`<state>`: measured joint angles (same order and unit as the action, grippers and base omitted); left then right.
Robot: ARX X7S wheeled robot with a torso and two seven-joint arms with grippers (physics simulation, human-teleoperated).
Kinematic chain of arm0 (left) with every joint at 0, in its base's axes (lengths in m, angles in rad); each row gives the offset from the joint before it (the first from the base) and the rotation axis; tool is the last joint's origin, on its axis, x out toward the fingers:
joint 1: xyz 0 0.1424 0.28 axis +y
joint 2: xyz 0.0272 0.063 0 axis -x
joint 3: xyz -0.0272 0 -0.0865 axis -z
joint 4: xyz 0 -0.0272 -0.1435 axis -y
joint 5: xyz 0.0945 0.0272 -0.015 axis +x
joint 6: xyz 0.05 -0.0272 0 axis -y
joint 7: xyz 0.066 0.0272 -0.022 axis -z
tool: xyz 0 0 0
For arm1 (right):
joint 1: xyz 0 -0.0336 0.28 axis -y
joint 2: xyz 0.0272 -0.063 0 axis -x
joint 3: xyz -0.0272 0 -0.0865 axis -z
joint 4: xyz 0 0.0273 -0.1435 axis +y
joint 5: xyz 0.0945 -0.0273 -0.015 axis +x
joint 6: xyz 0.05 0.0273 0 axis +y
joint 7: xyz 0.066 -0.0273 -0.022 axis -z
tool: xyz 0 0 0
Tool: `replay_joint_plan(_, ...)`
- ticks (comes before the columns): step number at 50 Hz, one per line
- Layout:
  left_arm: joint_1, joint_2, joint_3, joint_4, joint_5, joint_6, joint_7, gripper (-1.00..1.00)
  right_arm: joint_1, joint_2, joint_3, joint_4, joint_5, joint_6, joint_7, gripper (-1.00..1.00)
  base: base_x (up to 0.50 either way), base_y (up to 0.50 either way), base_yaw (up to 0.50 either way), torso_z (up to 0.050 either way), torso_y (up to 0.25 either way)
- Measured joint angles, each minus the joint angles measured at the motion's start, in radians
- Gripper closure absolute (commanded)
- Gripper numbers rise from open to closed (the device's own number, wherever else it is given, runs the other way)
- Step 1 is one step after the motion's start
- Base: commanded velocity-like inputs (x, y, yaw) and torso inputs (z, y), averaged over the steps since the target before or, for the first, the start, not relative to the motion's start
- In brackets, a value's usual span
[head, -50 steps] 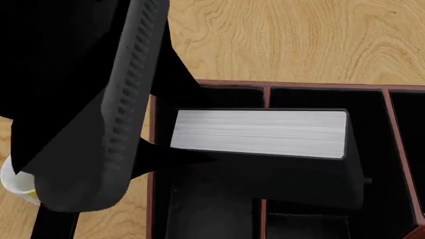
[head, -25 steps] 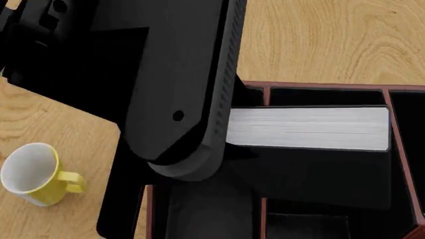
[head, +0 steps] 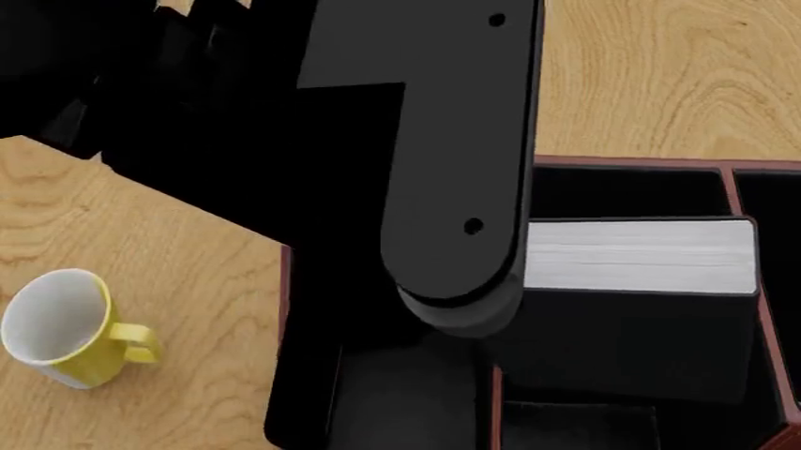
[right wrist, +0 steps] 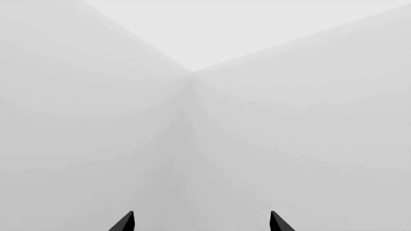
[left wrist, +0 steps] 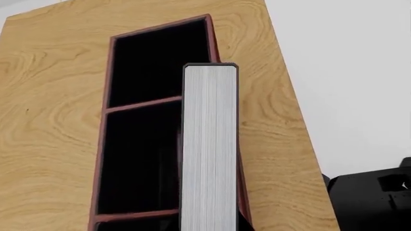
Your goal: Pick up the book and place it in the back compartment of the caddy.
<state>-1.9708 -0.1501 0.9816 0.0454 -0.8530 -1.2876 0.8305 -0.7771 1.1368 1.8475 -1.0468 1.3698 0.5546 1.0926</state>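
Since a second ago the book [head: 639, 255] has been carried toward 3 o'clock in the head view, over the caddy [head: 626, 165]. It is held on edge by the left arm [head: 457, 159], whose jaws are hidden, so the grip cannot be confirmed. Its long axis runs 9 to 3, above the back compartment [left wrist: 157, 62]. The right gripper [right wrist: 200, 222] is spread, empty.

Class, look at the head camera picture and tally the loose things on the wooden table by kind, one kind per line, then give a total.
Mug: 1
Caddy: 1
Total: 2
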Motion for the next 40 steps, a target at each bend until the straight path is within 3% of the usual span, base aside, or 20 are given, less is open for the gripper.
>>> replay_joint_plan(40,0.081,0.029,0.095,-0.057,0.025,0.074,-0.023,1.00,-0.004,-0.043,-0.027,0.000,-0.035,-0.021,-0.029,-1.00,0.00,0.00,0.00,0.000,0.001)
